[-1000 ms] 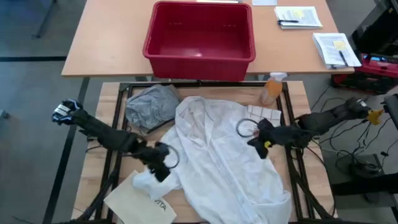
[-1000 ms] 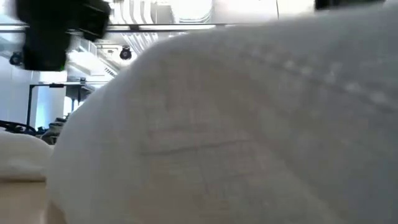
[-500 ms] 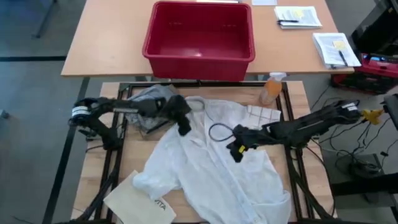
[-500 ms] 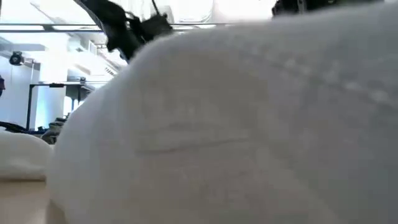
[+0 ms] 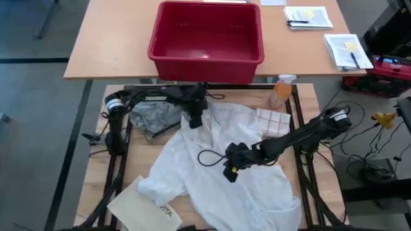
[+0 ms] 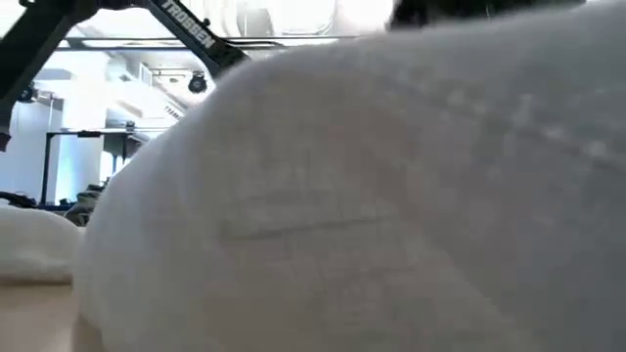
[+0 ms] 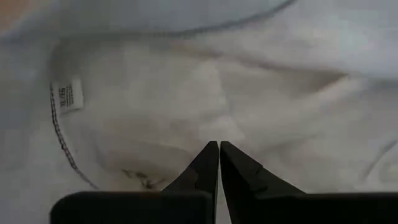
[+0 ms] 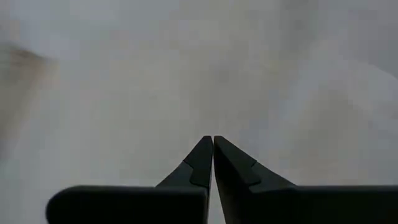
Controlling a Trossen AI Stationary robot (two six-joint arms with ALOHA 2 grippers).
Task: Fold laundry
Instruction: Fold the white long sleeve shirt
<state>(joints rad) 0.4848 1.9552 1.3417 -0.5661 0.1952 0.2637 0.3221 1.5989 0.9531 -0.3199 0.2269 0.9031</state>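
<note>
The large white button-front shirt point(image 5: 225, 160) lies spread and crumpled over the middle of the table and fills the low view point(image 6: 391, 196). Its collar, with a small label point(image 7: 65, 96), is at the far side. My left gripper point(image 5: 192, 120) is over that collar, fingers shut point(image 7: 219, 149). My right gripper point(image 5: 230, 172) is over the shirt's middle, fingers shut point(image 8: 212, 142). The grey T-shirt point(image 5: 154, 119) lies bunched at the far left, beside the shirt. A tan checked piece point(image 5: 273, 120) lies at the shirt's far right edge. My left gripper points its shut fingertips point(image 7: 211, 155) down at the cloth just inside the shirt's collar point(image 7: 186, 118); I cannot tell whether they touch it. My right gripper points its shut fingertips point(image 8: 205, 152) at the shirt's middle point(image 8: 211, 93); whether they touch cannot be told.
A stiff beige bag point(image 5: 144, 208) lies at the near left corner, partly under the shirt. An orange spray bottle point(image 5: 280, 93) stands at the far right. A red bin point(image 5: 205, 38) sits on the wooden table beyond, with papers point(image 5: 308, 17) to its right.
My left gripper has swung from the shirt's near left part up and toward the far edge, ending over the collar. My right gripper has moved toward the table's left and near edge, across the shirt to its middle.
</note>
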